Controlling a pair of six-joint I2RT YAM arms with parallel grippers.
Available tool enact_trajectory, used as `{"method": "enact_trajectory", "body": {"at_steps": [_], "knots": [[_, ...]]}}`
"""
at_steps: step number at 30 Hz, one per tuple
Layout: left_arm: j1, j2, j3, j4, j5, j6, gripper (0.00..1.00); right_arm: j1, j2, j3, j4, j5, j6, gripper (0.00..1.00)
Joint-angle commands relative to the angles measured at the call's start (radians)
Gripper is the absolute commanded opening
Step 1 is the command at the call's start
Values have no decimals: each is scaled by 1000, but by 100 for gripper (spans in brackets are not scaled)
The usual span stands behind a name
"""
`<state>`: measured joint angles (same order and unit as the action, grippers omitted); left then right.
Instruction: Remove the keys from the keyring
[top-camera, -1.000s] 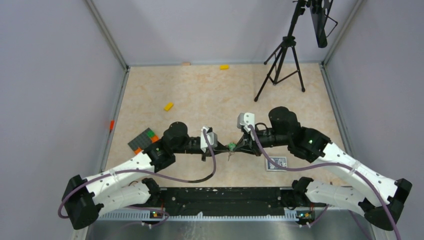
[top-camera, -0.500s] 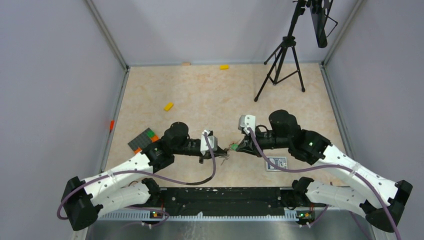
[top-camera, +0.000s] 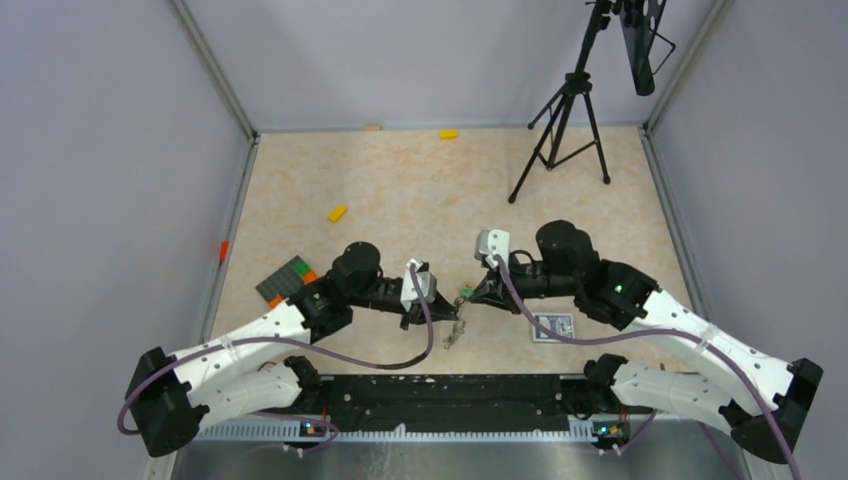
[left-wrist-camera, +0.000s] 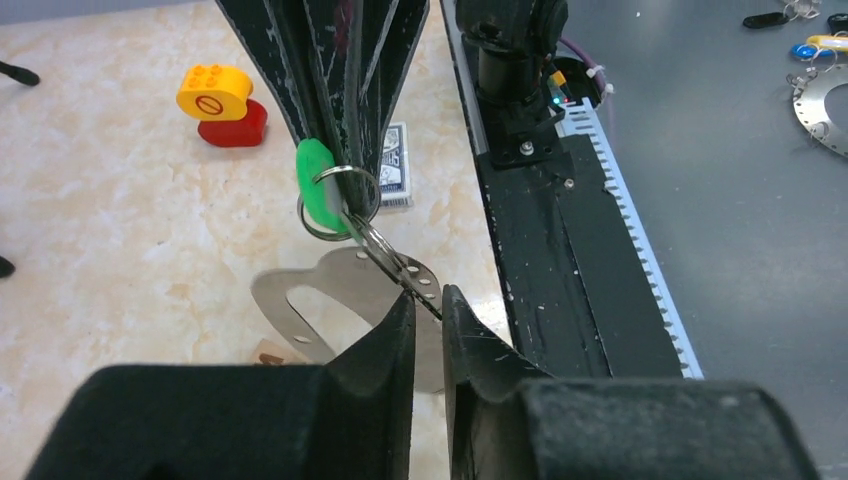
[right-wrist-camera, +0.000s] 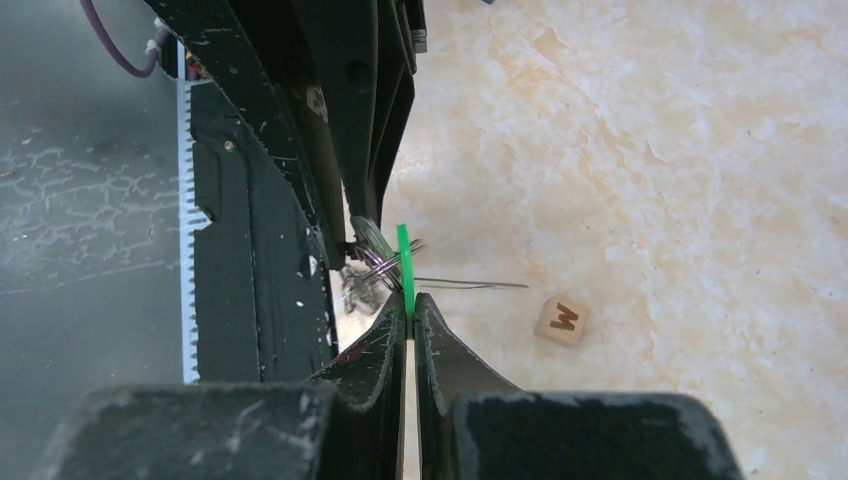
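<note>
The green-headed key sits on a small split ring with the silvery keys. My right gripper is shut on the green head. In the top view it meets the left gripper mid-table. My left gripper is slightly open around the tip of a silvery key. The grey D-shaped keyring hangs below the keys, just beyond the left fingertips. It shows edge-on in the right wrist view and dangles toward the near edge in the top view.
A brown letter cube lies on the table under the grippers. A playing card, a coloured brick plate, yellow bricks, a black tripod and the black base rail surround the work spot.
The grippers have drawn slightly apart. The left gripper dropped toward the near edge, and the keyring now hangs lower below it. The right gripper keeps the green key.
</note>
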<state>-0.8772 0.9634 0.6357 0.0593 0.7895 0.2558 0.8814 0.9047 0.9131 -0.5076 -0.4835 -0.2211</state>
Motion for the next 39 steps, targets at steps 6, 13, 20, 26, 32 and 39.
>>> {"method": "enact_trajectory", "body": {"at_steps": [6, 13, 20, 26, 32, 39], "knots": [[-4, 17, -11, 150, 36, -64, 26, 4, -7, 6, 80, -24, 20, 0], [-5, 26, -12, 158, 20, -68, 24, 4, -6, 4, 85, -32, 31, 0], [-5, 34, -10, 166, 11, -78, 14, 4, -6, 4, 83, -35, 35, 0], [-4, 24, -2, 126, -17, -56, 4, 4, -13, 3, 79, -27, 31, 0], [-5, 18, 46, -21, -55, 26, 0, 4, -22, -7, 89, -20, 28, 0], [-4, 44, 150, -240, -94, 157, 0, 4, -23, -17, 95, -18, 25, 0]]}}
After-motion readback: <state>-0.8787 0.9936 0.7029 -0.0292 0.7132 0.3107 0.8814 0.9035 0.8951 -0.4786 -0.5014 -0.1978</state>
